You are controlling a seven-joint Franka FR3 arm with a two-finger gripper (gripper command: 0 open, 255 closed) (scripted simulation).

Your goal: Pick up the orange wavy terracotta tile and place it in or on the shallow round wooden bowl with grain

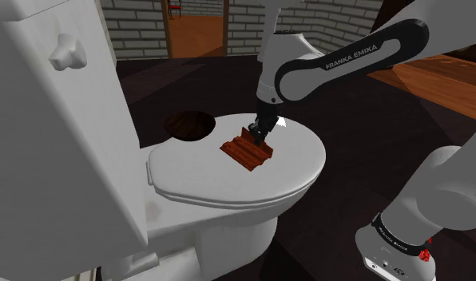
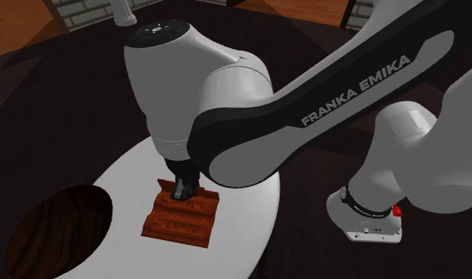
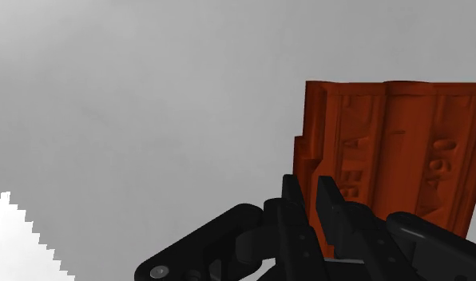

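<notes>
Jaws tight on one edge of reddish wavy tile [image 1: 246, 152]

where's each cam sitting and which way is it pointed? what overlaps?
Shoulder view: beside the arm's base, looking down across the toilet's lid; arm and tool show.
Second exterior view: close above the lid, looking down past the forearm; forearm, base, tool show.
Wrist view: on the hand, looking along the tool at the tile; black fingers show.
Shared: all three see tile and lid; both exterior views also see the bowl.
</notes>
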